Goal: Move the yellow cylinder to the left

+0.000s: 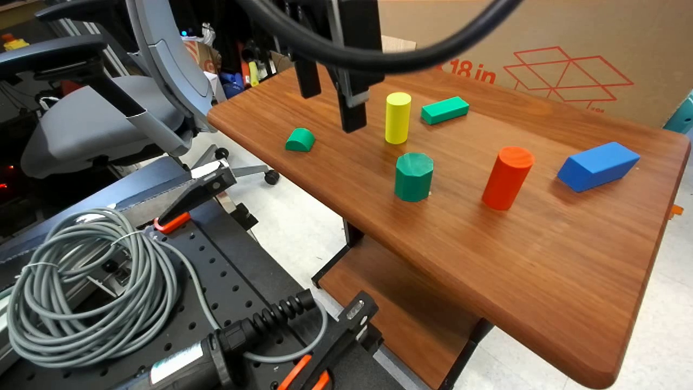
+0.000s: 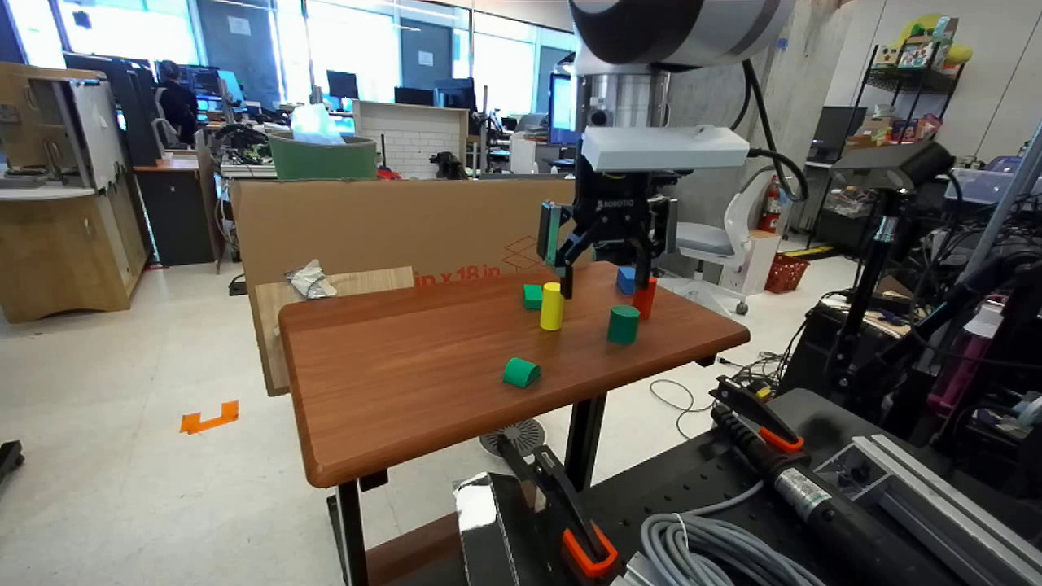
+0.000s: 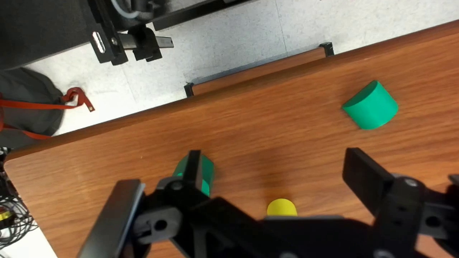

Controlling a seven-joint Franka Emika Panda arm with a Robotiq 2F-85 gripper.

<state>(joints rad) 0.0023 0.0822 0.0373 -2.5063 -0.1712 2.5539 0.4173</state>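
The yellow cylinder (image 1: 398, 120) stands upright on the wooden table, and it also shows in an exterior view (image 2: 552, 308). In the wrist view only its rounded end (image 3: 282, 208) shows between the fingers, and the gripper body hides the remainder. My gripper (image 1: 331, 103) is open and empty above the table, close to the cylinder but not touching it. It also shows in an exterior view (image 2: 605, 277), with its fingers pointing down. In the wrist view the fingers (image 3: 274, 161) are wide apart, with bare wood between their tips.
On the table (image 1: 568, 265) stand a green cylinder (image 1: 414, 179) and a red cylinder (image 1: 507, 180) near the yellow one. A green half-round block (image 1: 300, 141), a flat green block (image 1: 445, 110) and a blue block (image 1: 598, 167) lie around. A cardboard sheet (image 2: 391, 232) stands behind the table.
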